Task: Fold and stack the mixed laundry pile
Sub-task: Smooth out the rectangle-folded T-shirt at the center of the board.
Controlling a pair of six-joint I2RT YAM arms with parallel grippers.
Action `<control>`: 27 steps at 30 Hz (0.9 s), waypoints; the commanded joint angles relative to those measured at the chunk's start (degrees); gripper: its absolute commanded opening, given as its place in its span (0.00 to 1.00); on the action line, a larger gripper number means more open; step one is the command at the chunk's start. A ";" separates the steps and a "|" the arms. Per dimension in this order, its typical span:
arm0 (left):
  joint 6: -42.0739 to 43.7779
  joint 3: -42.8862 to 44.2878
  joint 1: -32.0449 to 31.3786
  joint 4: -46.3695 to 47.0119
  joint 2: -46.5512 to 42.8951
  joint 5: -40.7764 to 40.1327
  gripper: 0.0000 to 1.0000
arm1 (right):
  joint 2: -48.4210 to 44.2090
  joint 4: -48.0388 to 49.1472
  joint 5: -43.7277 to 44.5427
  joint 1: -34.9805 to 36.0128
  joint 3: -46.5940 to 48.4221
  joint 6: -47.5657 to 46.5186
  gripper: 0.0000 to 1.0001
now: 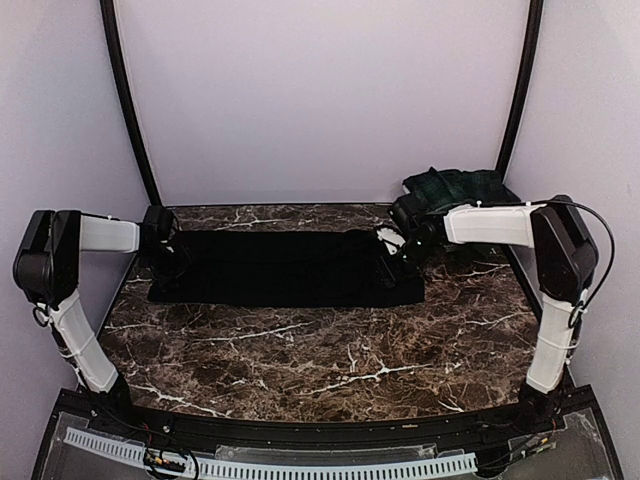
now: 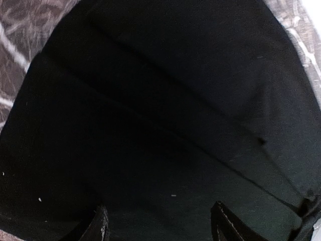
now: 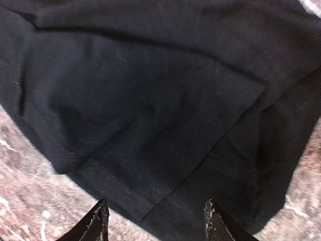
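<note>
A plain black cloth [image 1: 285, 268] lies spread flat across the back half of the marble table [image 1: 320, 350]. My left gripper [image 1: 168, 252] is over its left end, open and empty. In the left wrist view its fingers [image 2: 100, 227] stand apart just above the black cloth [image 2: 160, 110], which fills the view. My right gripper [image 1: 393, 250] is over the cloth's right end, open and empty. In the right wrist view the gripper [image 3: 156, 221] hovers over layered hems of the cloth [image 3: 165, 100]. The dark green tartan skirt [image 1: 455, 186] lies bunched at the back right corner. No bluish item shows.
A white slatted basket rim [image 1: 270, 466] runs along the near edge below the arm bases. Black frame posts [image 1: 128, 100] rise at both back corners. Bare marble shows at the near side of the cloth [image 3: 40, 201].
</note>
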 commanded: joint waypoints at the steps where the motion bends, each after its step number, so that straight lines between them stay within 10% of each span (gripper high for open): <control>1: -0.67 -2.03 0.31 -0.34 0.59 -0.76 0.68 | 1.89 2.50 -1.64 -0.55 -2.77 1.78 0.61; 18: 1.33 -6.88 -0.73 1.68 -9.97 -1.58 0.67 | -7.05 2.17 -5.77 -0.65 -8.05 5.97 0.63; 27: 8.16 -2.45 -17.61 16.05 -14.94 10.02 0.66 | -15.50 4.40 -13.39 -0.66 -8.10 9.38 0.54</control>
